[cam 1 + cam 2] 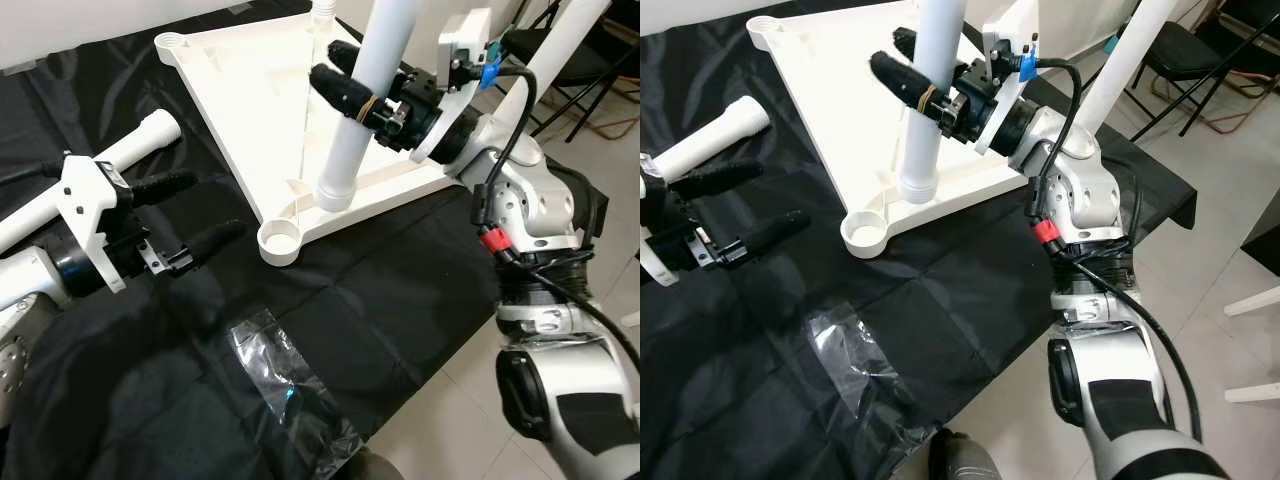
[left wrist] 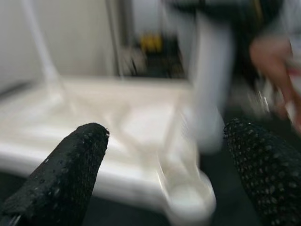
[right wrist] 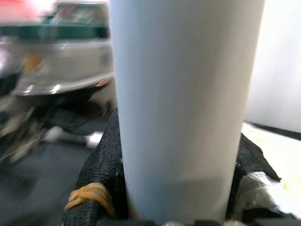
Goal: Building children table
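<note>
A white rectangular table top point(image 1: 240, 90) lies upside down on the black cloth. A white leg point(image 1: 365, 90) is held upright beside a corner socket, and my right gripper point(image 1: 345, 85) is shut around it; the leg point(image 3: 181, 103) sits between the black fingers point(image 3: 96, 179). The nearest corner socket point(image 1: 279, 241) is empty. My left gripper point(image 1: 185, 215) hovers open to the left of that socket, with nothing between its fingers point(image 2: 66, 179). Another loose white leg point(image 1: 120, 160) lies on the cloth behind the left gripper.
A crumpled clear plastic wrap point(image 1: 285, 385) lies on the black cloth point(image 1: 380, 300) near the front. The cloth's edge runs along the right, with pale floor point(image 1: 450, 420) beyond. A folding chair point(image 1: 585, 70) stands at the far right.
</note>
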Robot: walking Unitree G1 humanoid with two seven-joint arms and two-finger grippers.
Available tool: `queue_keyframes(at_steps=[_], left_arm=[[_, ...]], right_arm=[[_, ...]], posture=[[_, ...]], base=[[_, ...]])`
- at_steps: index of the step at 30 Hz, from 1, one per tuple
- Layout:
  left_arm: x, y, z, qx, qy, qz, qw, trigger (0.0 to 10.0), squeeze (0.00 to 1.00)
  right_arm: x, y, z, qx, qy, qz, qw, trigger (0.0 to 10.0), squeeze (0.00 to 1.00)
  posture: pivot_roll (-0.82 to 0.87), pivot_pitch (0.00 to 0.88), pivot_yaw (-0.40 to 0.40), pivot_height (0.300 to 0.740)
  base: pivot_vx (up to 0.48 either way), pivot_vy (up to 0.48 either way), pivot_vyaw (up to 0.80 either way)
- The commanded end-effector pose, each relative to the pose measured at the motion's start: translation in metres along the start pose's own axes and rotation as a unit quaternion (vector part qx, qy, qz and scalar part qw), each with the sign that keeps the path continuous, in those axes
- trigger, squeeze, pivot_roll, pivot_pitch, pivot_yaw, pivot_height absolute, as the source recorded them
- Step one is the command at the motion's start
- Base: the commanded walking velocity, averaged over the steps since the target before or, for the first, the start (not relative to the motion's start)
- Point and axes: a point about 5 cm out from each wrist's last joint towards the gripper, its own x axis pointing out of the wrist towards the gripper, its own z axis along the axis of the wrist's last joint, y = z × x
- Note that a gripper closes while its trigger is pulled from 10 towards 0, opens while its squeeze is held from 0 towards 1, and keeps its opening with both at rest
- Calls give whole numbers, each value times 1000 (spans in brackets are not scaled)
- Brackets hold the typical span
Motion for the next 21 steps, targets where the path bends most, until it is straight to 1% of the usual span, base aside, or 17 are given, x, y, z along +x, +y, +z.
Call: queue_keyframes(at_steps=[1,2,3,4,5,6,8,9,10,12,13,14,16,20,21], left_arm=[[-1,13,26,5,-66,39,997,10000,0],[1,18,35,5,-88,50,995,10000,0],[4,19,46,-3,-120,51,991,10000,0],[4,19,46,-3,-120,51,991,10000,0],[8,19,56,-13,-152,46,987,10000,0],[8,19,56,-13,-152,46,987,10000,0],[18,13,70,-30,-196,15,980,10000,0],[18,13,70,-30,-196,15,980,10000,0],[31,-2,74,-44,-212,-36,976,10000,0],[31,-2,74,-44,-212,-36,976,10000,0],[41,-18,70,-62,-211,-79,972,10000,0],[41,-18,70,-62,-211,-79,972,10000,0],[46,-23,69,-79,-213,-91,970,10000,0],[47,-24,69,-82,-213,-91,969,10000,0],[50,-24,69,-83,-213,-92,969,10000,0]], right_arm=[[-3,4,-10,-21,50,17,998,10000,0],[-4,2,-14,-29,71,9,997,10000,0],[-4,2,-20,-44,94,4,995,10000,0],[-4,2,-20,-44,94,4,995,10000,0],[-3,3,-24,-49,104,5,993,10000,0],[-3,3,-24,-49,104,5,993,10000,0],[2,8,-28,-53,107,11,993,10000,0],[2,8,-28,-53,107,11,993,10000,0],[10,14,-29,-50,97,18,994,10000,0],[10,14,-29,-50,97,18,994,10000,0],[16,19,-29,-50,91,26,994,10000,0],[16,19,-29,-50,91,26,994,10000,0],[19,22,-30,-52,95,33,994,10000,0],[21,25,-31,-52,99,38,993,10000,0],[23,29,-34,-54,107,47,992,10000,0]], posture=[[20,226,-88,740],[20,226,-89,740],[24,222,-91,740],[24,222,-91,740],[25,221,-91,740],[25,221,-91,740],[26,212,-88,740],[26,212,-88,740],[26,207,-84,740],[26,207,-84,740],[26,200,-85,740],[26,200,-85,740],[25,194,-85,740],[25,193,-85,740],[26,190,-85,740]], base=[[0,0,0],[0,0,0],[0,0,0],[0,0,0],[0,0,0],[0,0,0],[0,0,0],[0,0,0],[0,0,0],[0,0,0],[0,0,0],[0,0,0],[0,0,0],[0,0,0],[0,0,0]])
